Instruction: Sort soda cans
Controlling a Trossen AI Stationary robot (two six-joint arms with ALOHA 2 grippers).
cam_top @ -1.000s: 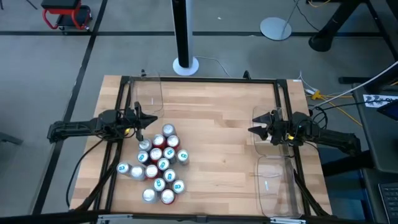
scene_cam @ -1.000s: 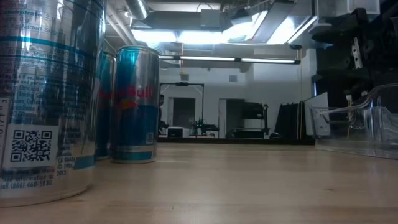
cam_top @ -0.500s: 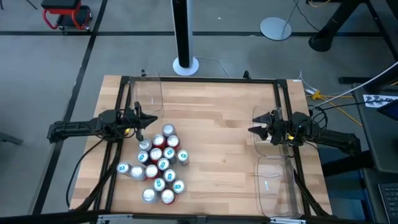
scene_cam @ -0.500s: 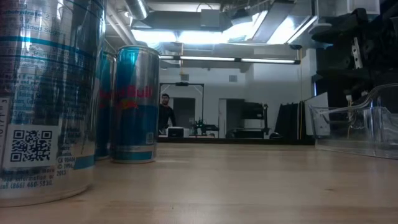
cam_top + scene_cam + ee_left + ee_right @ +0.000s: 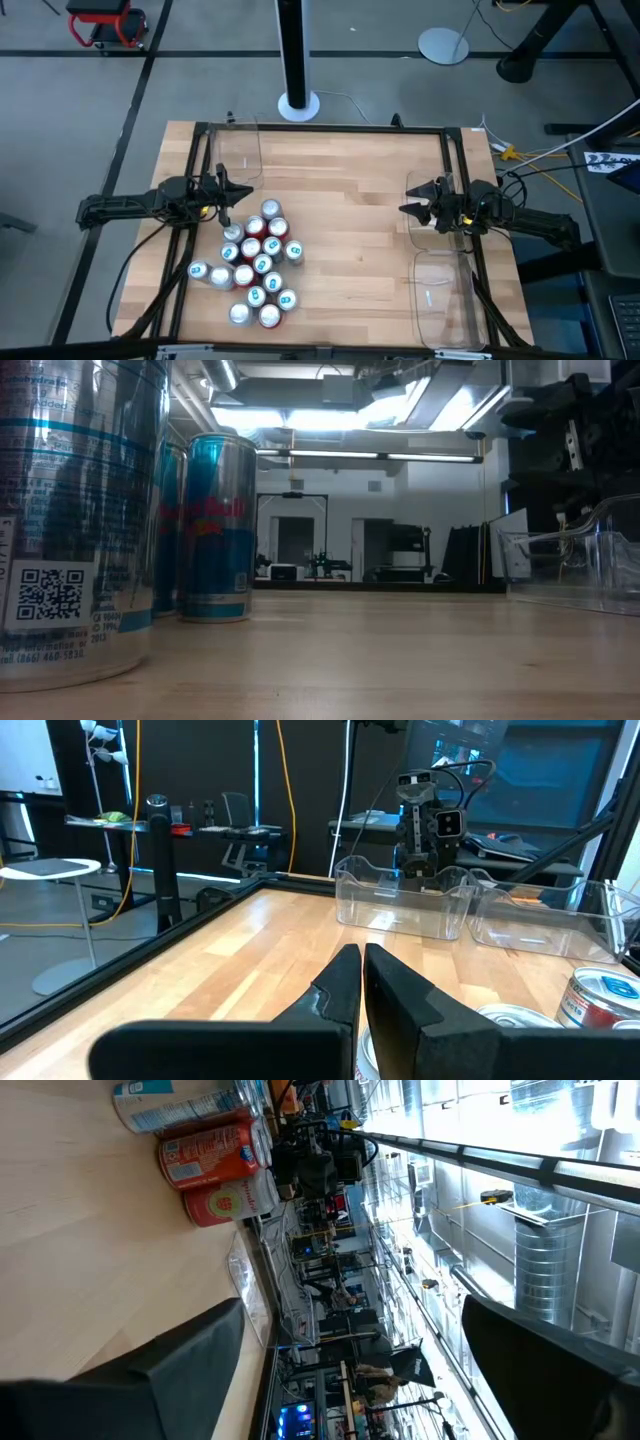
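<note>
Soda cans [image 5: 255, 264] clustered at the counter's [image 5: 350, 200] seven o'clock; left tool [image 5: 232, 194], shut and empty, should open first and descend squarely; right tool [image 5: 412, 198] waits open, empty, at three o'clock.

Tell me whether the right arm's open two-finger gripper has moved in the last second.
No. In the high view the right gripper hangs open at the same spot beside the black frame rail, over the clear plastic bin.
</note>
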